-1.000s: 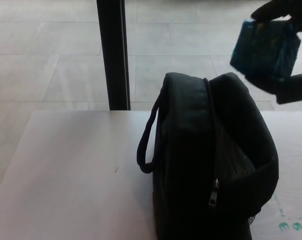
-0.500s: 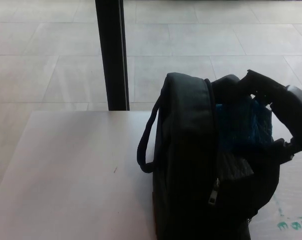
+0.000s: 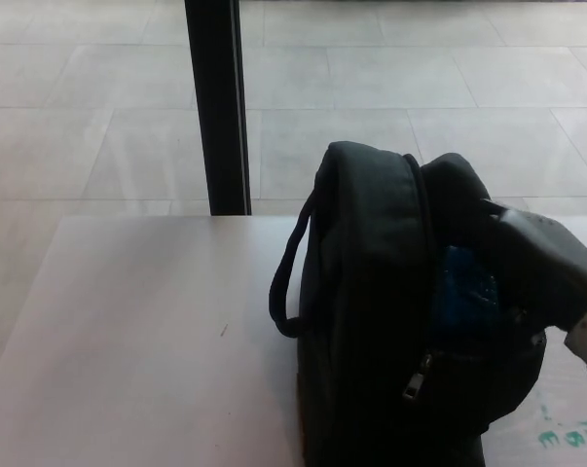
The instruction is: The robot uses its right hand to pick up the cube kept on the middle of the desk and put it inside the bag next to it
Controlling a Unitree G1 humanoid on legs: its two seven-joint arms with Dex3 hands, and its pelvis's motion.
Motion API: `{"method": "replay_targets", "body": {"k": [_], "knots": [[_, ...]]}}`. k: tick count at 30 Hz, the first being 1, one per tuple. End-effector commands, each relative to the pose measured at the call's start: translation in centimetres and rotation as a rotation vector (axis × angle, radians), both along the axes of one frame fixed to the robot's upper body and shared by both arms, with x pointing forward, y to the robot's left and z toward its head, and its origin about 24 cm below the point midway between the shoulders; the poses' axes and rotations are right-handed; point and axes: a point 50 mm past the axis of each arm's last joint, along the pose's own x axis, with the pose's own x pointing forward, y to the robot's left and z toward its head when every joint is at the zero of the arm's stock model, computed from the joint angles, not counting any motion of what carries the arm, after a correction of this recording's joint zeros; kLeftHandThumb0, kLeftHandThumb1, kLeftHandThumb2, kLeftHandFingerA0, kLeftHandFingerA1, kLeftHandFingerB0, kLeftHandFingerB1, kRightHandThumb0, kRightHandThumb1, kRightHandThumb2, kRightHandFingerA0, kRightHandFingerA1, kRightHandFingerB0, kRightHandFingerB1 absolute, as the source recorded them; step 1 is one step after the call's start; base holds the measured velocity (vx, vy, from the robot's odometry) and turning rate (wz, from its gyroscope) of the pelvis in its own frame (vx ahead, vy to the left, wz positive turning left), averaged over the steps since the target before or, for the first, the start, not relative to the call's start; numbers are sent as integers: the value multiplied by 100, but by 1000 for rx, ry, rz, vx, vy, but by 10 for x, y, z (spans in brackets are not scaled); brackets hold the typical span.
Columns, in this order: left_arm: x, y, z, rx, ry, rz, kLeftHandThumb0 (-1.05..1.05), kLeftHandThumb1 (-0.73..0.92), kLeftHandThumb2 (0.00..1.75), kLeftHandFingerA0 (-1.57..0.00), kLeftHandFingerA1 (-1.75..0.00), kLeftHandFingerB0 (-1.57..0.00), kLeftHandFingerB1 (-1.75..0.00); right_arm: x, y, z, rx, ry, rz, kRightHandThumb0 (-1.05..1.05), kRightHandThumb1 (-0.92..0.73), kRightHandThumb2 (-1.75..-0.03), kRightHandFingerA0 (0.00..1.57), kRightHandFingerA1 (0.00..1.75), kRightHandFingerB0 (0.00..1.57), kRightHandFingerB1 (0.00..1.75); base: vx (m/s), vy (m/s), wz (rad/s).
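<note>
1. Desk (image 3: 137,341) is sitting mostly bare out toward 9 o'clock.
2. Bag (image 3: 371,321) is standing upright, mouth gaping.
3. Right hand (image 3: 536,263) is reaching in from 3 o'clock; can't tell its finger spread.
4. Blue cube (image 3: 463,297) is sitting inside the opening, touching it.
5. Black post (image 3: 218,107) is standing past the far edge, 11 o'clock.

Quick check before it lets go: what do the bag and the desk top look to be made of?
The bag looks like soft black woven fabric, probably nylon or polyester: matte, sagging at the opening, with a zipper and a loop handle. The desk looks like a smooth pale laminate or painted board with a faint sheen; its core cannot be told.
</note>
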Motion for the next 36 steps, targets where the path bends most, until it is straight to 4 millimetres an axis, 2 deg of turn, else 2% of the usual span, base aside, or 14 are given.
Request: {"method": "replay_targets", "body": {"k": [1, 3, 4, 5, 7, 8, 17, 19, 21, 24, 26, 28, 34, 36], "knots": [[2, 4, 6, 21, -21, -23, -55, 64, 59, -31, -50, -39, -42, 3, 3, 8, -296, 8, -13, -82, -49, -86, 1, 44, 0, 10, 0, 0, 0], [2, 5, 6, 22, -18, -18, -55, 64, 58, -31, -49, -39, -42, 2, 3, 13, -468, -42, -48, -85, -49, -70, 0, 0, 0, 0, 0, 0, 0], [2, 4, 6, 19, -19, -13, -52, 65, 58, -31, -49, -40, -42, 3, 2, 16, -478, -28, -60, -90, -54, -57, 0, 0, 0, 0, 0, 0, 0], [2, 4, 6, 16, -20, -8, -56, 63, 58, -31, -49, -39, -43, 3, 2, 18, -488, -24, -72, -94, -54, -92, 0, 17, 0, 0, 0, 0, 0], [2, 4, 5, 20, -21, -24, -55, 62, 57, -31, -49, -40, -43, 3, 0, 27, -501, -3, -95, -90, -48, -93, 0, 26, 0, 0, 0, 0, 0], [2, 4, 5, 19, -20, -25, -54, 62, 58, -31, -49, -41, -43, 3, -1, 30, -515, 0, -101, -102, -42, -75, 0, 0, 0, 0, 0, 0, 0], [2, 3, 3, -1, -7, 11, -55, 44, 84, -23, -55, -27, -52, 6, -16, 48, -515, 91, -158, -87, -47, -90, 0, 21, 5, 0, 0, 0, 0], [0, 4, 2, 6, 0, 5, -56, 45, 84, -24, -55, -25, -51, 6, -17, 49, -521, 89, -160, -80, -48, -66, 0, 0, 6, 25, 0, 0, 0], [1, 2, 2, 9, -4, 6, -54, 45, 85, -24, -56, -24, -51, 8, -21, 62, -517, 76, -187, -69, -44, -82, 12, 50, 36, 48, 0, 0, 0], [1, 3, 2, 5, -9, 6, -56, 46, 85, -25, -57, -27, -53, 8, -26, 73, -487, 69, -209, -66, -46, -84, 14, 52, 33, 48, 0, 0, 0], [1, 3, 3, 13, -12, -8, -58, 46, 85, -26, -57, -28, -53, 8, -28, 77, -478, 54, -225, -65, -60, -58, 18, 46, 42, 35, 0, 0, 0], [0, 3, 3, 17, -14, -8, -54, 46, 87, -25, -57, -34, -56, 3, -44, 96, -447, 15, -288, -68, -50, -86, 10, 51, 28, 47, 0, 0, 0], [-2, 3, 2, 24, -3, -18, -54, 47, 87, -23, -55, -32, -55, -16, -84, 112, -225, -35, -408, -64, -49, -82, 16, 50, 29, 45, 0, 0, 0], [-2, 3, 3, 12, -7, 1, -49, 64, 59, -31, -52, -41, -48, -26, -112, 114, -101, -44, -477, -54, -63, -58, 28, 39, 37, 33, 0, 0, 0]]}}
